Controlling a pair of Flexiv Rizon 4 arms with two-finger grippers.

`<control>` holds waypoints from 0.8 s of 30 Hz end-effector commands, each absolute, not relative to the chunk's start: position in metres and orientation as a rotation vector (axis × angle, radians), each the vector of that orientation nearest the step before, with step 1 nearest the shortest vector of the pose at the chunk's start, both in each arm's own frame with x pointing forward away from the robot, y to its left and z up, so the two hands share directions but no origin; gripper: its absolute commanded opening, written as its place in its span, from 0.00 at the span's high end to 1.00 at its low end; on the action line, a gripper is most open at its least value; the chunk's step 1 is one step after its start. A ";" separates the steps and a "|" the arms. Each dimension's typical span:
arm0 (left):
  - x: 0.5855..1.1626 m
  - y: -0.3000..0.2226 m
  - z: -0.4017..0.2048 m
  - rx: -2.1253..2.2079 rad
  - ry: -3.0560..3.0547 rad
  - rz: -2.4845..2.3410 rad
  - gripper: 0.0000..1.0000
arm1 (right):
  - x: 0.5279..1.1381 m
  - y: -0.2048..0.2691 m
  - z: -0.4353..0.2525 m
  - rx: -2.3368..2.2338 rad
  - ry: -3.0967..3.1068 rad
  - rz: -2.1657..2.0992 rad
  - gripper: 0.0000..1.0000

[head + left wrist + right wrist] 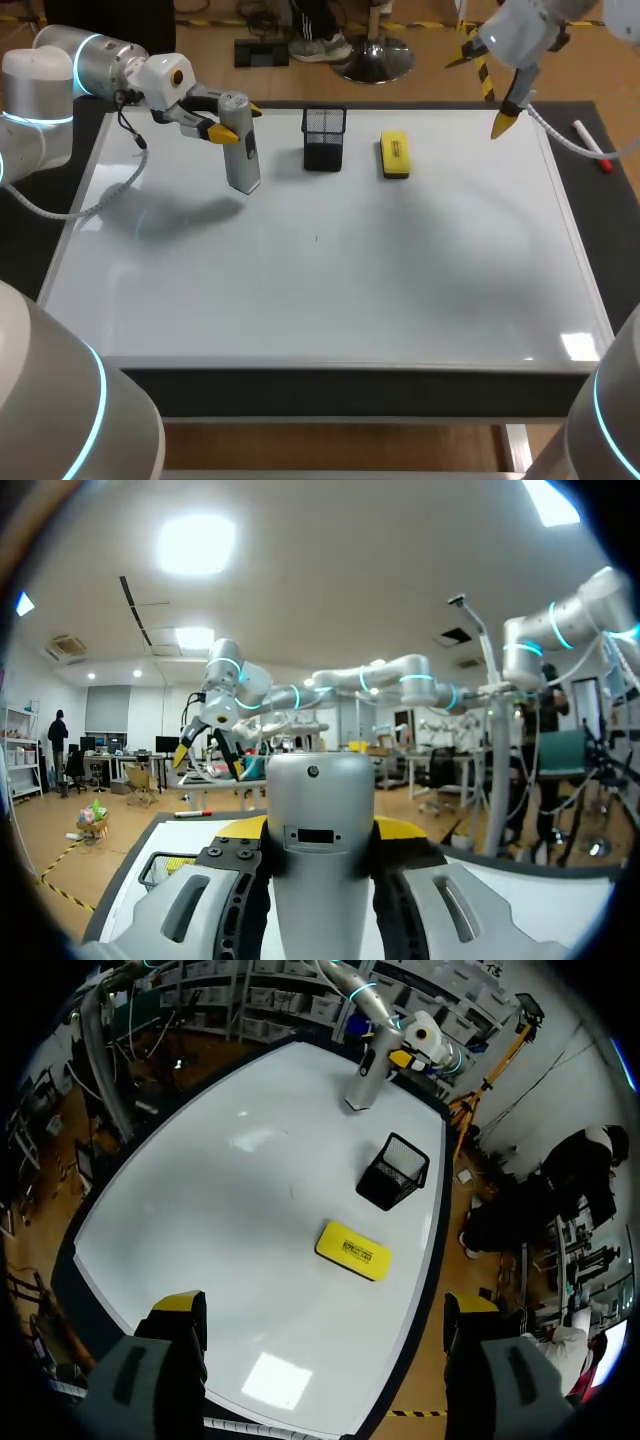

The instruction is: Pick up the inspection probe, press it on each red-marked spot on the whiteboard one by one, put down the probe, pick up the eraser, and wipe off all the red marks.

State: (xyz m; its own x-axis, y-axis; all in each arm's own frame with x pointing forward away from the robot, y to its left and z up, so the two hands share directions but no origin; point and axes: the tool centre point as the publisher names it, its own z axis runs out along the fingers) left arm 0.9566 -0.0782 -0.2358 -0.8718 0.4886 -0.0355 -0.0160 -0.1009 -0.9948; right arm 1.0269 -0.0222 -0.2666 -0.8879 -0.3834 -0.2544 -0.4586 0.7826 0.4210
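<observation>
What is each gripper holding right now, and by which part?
The left gripper is shut on the inspection probe, gripping its upper part. The right gripper is open and holds nothing.

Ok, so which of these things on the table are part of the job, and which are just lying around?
For the job: inspection probe, gripped in the left hand; yellow eraser; whiteboard.
Just lying about: black mesh basket; marker pen beside the whiteboard's right edge.
</observation>
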 end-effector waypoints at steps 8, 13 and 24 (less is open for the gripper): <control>0.958 -0.078 -0.234 -0.520 -1.832 2.032 1.00 | 1.027 -0.022 -0.266 -0.672 2.821 0.719 0.00; 0.958 -0.078 -0.234 -0.520 -1.832 2.032 1.00 | 1.027 -0.022 -0.266 -0.672 2.821 0.719 0.00; 0.967 -0.077 -0.210 -0.350 -1.978 2.137 1.00 | 1.027 -0.022 -0.266 -0.672 2.821 0.719 0.00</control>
